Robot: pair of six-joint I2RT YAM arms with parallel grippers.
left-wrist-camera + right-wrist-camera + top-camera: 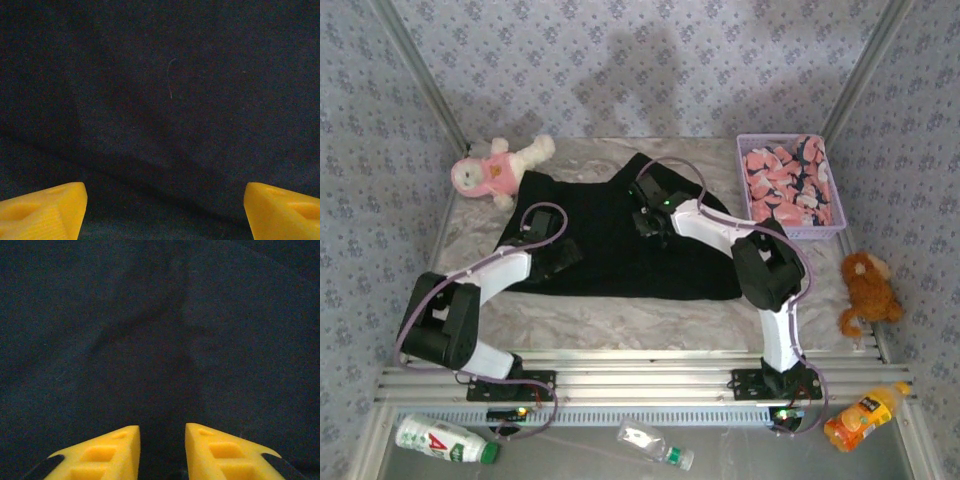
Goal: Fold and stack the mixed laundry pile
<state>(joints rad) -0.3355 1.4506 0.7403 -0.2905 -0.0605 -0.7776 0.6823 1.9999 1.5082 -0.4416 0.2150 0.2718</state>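
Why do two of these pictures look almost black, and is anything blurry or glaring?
Top external: evenly lit, with soft shadows on the back wall and a faint sheen on the table cover. Left wrist: dark because it looks closely at the black T-shirt; grainy, yet a pale thread is sharp. Right wrist: same cloth, folds barely visible, fingertips slightly soft.

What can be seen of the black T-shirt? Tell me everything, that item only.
The black T-shirt is plain, matte, soft-looking cloth. It lies spread nearly flat on the table in a rough rectangle, with one pointed part sticking out at its far edge. Close up it shows shallow creases and a pale thread. The left gripper, jaws wide, and the right gripper, jaws narrowly apart, are both over it. Whether either touches the cloth cannot be told.
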